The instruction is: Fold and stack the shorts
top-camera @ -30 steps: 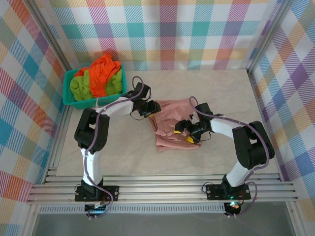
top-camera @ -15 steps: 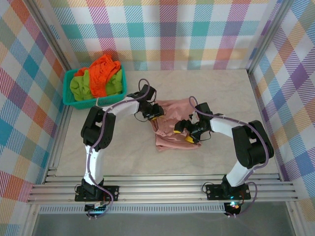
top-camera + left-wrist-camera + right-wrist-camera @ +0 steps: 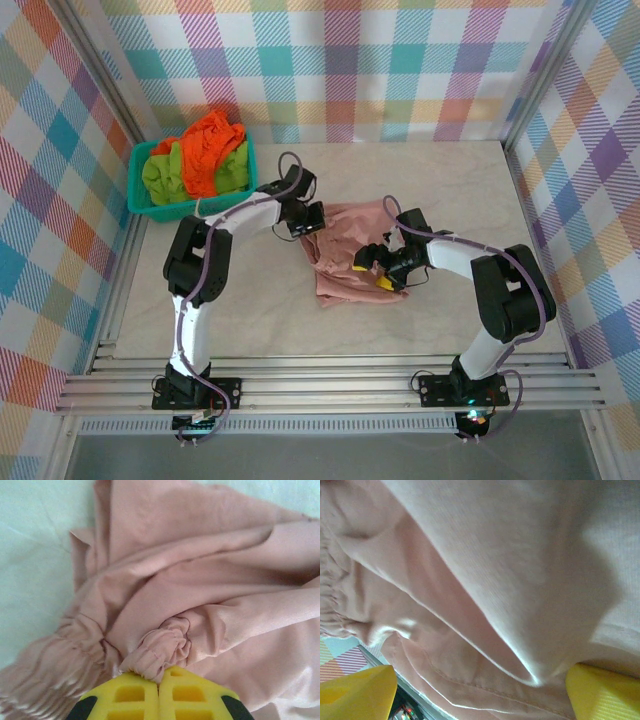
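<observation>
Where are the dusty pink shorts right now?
In the top view, the pink shorts lie crumpled centre-frame, right of the teal basket, between the left gripper, shut on their waistband, and the right gripper.

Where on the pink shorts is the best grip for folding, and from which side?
Probably the gathered waistband of the pink shorts, from above at their left edge: its ruched ridge stands proud of the table, easier to pinch than the flat panels. The left gripper is shut on a bunch there.
</observation>
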`<act>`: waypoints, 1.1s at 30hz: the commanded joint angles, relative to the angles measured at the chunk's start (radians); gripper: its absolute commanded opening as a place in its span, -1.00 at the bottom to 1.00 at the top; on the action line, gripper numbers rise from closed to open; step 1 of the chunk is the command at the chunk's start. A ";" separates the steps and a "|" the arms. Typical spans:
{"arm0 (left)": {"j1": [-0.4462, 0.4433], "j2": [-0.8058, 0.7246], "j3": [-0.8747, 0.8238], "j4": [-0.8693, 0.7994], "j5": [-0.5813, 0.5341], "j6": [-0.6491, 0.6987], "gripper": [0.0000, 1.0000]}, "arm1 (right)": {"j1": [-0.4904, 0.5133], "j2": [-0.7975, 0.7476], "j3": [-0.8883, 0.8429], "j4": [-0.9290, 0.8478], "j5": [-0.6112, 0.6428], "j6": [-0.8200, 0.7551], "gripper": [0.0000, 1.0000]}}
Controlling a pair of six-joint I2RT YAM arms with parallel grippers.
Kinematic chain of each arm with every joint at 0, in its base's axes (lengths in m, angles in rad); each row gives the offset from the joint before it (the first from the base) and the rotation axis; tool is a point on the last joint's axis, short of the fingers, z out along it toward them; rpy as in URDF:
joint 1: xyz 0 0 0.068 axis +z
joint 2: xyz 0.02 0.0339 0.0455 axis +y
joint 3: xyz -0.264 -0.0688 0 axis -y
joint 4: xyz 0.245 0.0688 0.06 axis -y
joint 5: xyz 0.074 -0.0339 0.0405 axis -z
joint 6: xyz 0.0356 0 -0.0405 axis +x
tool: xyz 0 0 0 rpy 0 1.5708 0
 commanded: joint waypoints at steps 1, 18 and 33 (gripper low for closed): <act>0.055 -0.042 0.025 -0.033 -0.047 0.041 -1.00 | -0.002 0.034 -0.032 -0.037 0.037 -0.040 0.76; 0.082 -0.284 -0.115 0.115 0.138 0.026 0.38 | -0.001 -0.109 0.012 -0.020 -0.100 -0.036 0.78; -0.168 -0.402 -0.510 0.494 0.234 -0.254 0.80 | -0.151 -0.276 0.175 -0.147 0.017 -0.048 1.00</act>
